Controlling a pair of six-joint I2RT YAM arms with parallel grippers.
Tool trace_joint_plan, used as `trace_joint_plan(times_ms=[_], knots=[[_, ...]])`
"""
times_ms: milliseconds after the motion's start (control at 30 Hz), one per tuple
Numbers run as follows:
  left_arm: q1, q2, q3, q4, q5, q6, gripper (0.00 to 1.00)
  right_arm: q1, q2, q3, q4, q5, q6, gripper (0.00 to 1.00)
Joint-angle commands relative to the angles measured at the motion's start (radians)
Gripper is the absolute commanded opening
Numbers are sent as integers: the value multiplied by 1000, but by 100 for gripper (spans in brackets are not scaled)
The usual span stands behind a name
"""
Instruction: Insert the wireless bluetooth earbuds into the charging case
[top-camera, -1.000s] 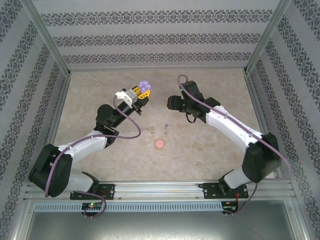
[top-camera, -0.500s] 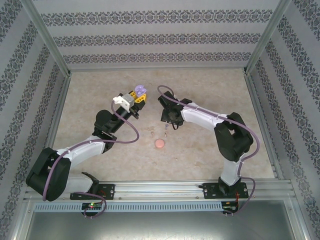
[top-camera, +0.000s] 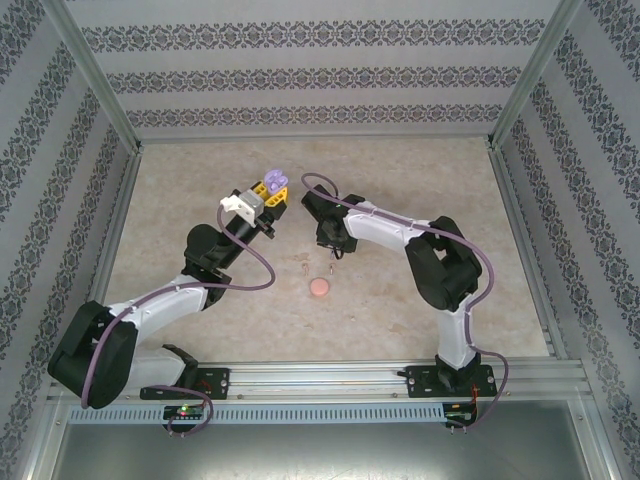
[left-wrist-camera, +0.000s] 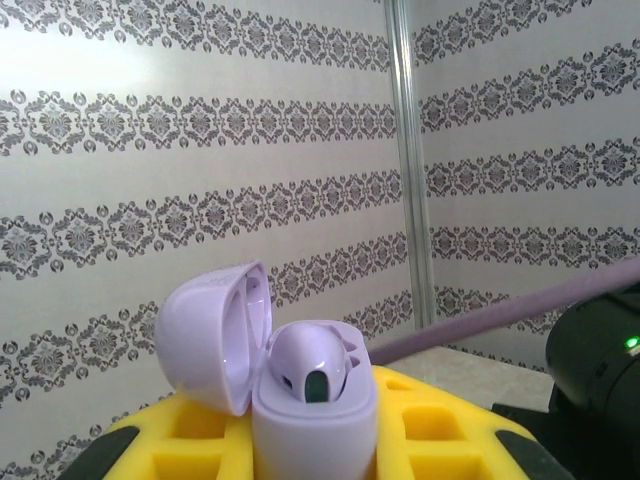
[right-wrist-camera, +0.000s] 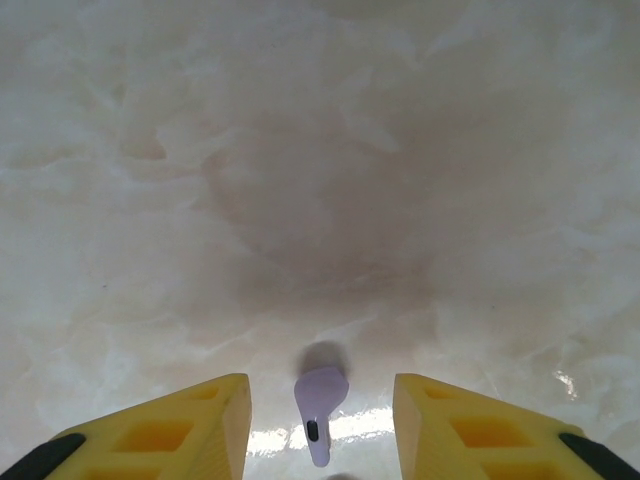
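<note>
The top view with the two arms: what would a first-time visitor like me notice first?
The lilac charging case, lid flipped open, sits clamped upright in the left gripper above the far middle of the table. The right gripper is down at the table, jaws apart on either side of a tiny purple earbud lying there. A small coral-pink disc sits nearer the arms' bases.

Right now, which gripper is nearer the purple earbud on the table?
Right. The right gripper has its jaws either side of the earbud; the left gripper is off to its left, holding the open case.
</note>
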Motion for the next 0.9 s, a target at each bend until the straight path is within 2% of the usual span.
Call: trace_joint_plan(times_ms=[0,867], knots=[[-12,-31,-15,63,-14,21,0,13,36,33,-50,36,16,42],[-10,-42,-31,60,-17,32,0,26,119,74,-59,28,21,36]])
